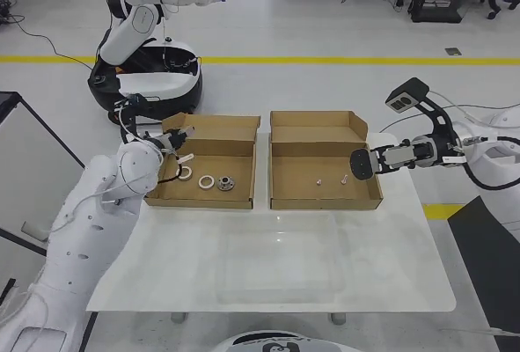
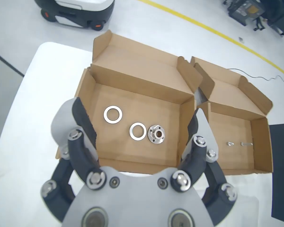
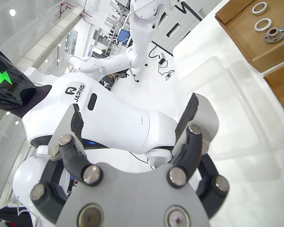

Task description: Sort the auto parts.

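Cardboard left box sits below my left gripper, fingers spread, nothing held. Inside it lie two washers and a flanged hub. Right gripper likewise spread, empty, at the outer wall of the right box. Two bolts lie inside.

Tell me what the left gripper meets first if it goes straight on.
Likely the floor of the left cardboard box, near the metal ring beside the flange: the open left gripper points down into that box. Depth is unclear.
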You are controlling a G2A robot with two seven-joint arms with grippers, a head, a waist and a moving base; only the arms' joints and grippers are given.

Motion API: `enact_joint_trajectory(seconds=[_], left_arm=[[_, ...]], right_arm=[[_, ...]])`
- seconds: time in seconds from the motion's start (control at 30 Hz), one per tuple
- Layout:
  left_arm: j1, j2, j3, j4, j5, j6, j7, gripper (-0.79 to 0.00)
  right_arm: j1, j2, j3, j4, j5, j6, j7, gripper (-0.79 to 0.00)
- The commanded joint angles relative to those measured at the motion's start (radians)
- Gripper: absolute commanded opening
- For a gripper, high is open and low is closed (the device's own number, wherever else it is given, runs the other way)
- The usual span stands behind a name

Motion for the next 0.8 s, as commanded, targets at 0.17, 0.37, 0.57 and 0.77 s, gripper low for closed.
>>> enact_joint_trajectory(seconds=[0.17,0.37,0.57,0.77], left_arm=[[0.126,0.015,-0.157,-0.073,-0.115,-0.192,0.071,0.000],[0.196,0.023,-0.278,-0.090,-0.232,-0.358,0.111,0.000],[0.224,0.026,-0.334,-0.093,-0.308,-0.463,0.129,0.000],[0.223,0.026,-0.331,-0.093,-0.305,-0.450,0.129,0.000]], right_arm=[[0.000,0.000,0.000,0.000,0.000,0.000,0.000,0.000],[0.000,0.000,0.000,0.000,0.000,0.000,0.000,0.000],[0.000,0.000,0.000,0.000,0.000,0.000,0.000,0.000],[0.000,0.000,0.000,0.000,0.000,0.000,0.000,-0.001]])
